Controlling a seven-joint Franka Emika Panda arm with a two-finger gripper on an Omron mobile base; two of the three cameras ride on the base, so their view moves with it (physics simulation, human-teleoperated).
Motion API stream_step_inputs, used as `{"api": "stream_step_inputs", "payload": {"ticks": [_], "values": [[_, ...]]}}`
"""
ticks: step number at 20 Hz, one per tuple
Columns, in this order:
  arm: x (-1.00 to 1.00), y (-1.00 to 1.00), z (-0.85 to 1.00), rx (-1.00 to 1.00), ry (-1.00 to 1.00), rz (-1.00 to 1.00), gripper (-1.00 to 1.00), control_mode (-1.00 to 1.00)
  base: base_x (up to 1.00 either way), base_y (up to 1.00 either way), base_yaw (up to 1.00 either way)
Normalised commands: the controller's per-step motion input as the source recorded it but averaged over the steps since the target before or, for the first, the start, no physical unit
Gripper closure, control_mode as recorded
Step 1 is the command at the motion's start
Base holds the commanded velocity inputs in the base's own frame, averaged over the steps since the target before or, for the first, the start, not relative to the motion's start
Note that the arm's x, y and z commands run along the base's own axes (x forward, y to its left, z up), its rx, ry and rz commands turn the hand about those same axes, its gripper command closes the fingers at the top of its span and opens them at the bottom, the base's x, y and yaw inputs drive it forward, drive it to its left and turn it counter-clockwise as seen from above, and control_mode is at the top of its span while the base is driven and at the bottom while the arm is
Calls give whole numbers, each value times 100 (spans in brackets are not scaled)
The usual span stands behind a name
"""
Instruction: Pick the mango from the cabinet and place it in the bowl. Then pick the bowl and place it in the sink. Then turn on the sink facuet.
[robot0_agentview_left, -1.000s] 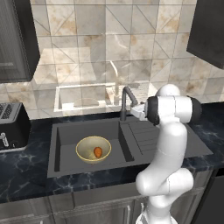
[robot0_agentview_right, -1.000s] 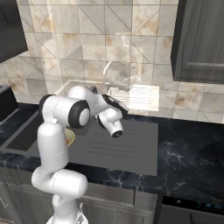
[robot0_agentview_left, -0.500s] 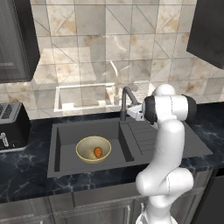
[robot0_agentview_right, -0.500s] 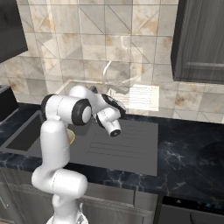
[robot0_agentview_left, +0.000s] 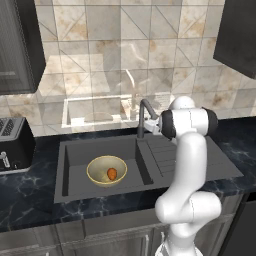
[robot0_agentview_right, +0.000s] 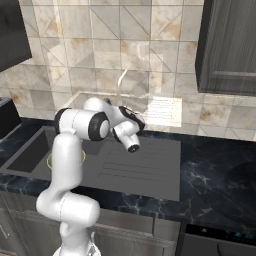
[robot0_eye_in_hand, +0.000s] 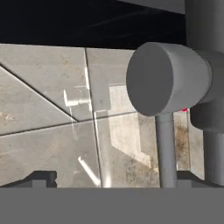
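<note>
Hand view: jaws spread wide at the sink facuet (robot0_eye_in_hand: 168, 78), its lever (robot0_eye_in_hand: 165, 148) near one tip.

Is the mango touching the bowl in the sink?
Touching. In the left base view the mango lies on the inside bottom of the bowl, which sits in the sink.

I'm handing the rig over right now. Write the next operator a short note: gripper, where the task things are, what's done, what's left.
Gripper: up at the sink faucet; in the hand view the side lever runs close above the right fingertip. It is open.
Things: the mango lies in the bowl, and the bowl sits in the sink basin.
Done: mango in bowl, bowl in sink.
Left: turn the faucet on; no water shows at the spout.
</note>
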Motion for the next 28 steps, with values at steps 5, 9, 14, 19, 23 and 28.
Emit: {"api": "stream_step_inputs", "payload": {"ticks": [5, 9, 14, 19, 23, 28], "values": [[19, -29, 0, 1, 2, -3, 100, -100, 0, 0, 0], [9, -44, -1, 2, 0, -3, 100, -100, 0, 0, 0], [2, -63, -1, 5, 0, -5, 100, -100, 0, 0, 0], [0, -90, 0, 8, 0, -6, 100, -100, 0, 0, 0], [0, -91, -8, 5, 0, -4, 100, -100, 0, 0, 0], [-1, -90, -11, 4, 0, -3, 100, -100, 0, 0, 0]]}}
